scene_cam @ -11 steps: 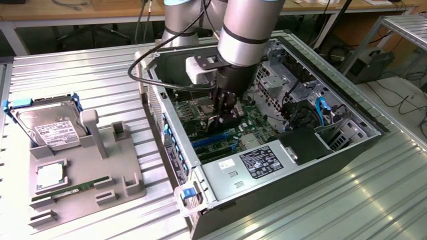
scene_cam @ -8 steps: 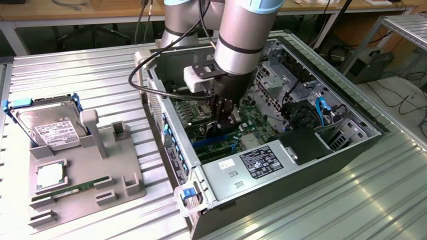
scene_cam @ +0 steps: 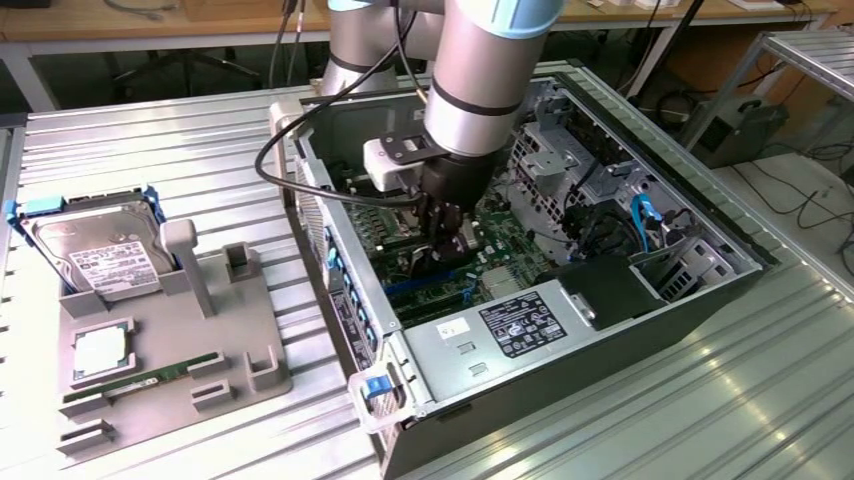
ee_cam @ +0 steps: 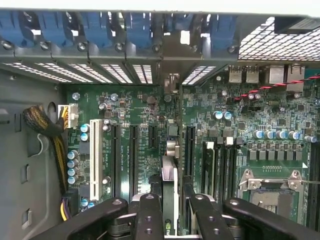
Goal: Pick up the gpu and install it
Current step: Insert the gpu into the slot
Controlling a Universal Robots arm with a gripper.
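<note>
Ribbed metal benching carries an open computer case [scene_cam: 587,330]. Inside it, the gripper [ee_cam: 170,210] holds the gpu [ee_cam: 170,180] edge-on between narrowed jaws, over the motherboard [ee_cam: 240,130] slots. Judged light, stiff, fragile: grip its bare upper edge.

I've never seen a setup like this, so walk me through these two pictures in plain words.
This is a robot arm reaching into an open computer case that lies on a metal table. The exterior view comes from a camera off the arm. The wrist view looks from the arm's wrist onto the green motherboard. At the arm's end is the gripper, its dark fingers closed on the gpu, a thin card seen edge-on over the motherboard's slots. On the exterior view's left, a grey holder carries a hard drive, a processor chip and a RAM stick.
</note>
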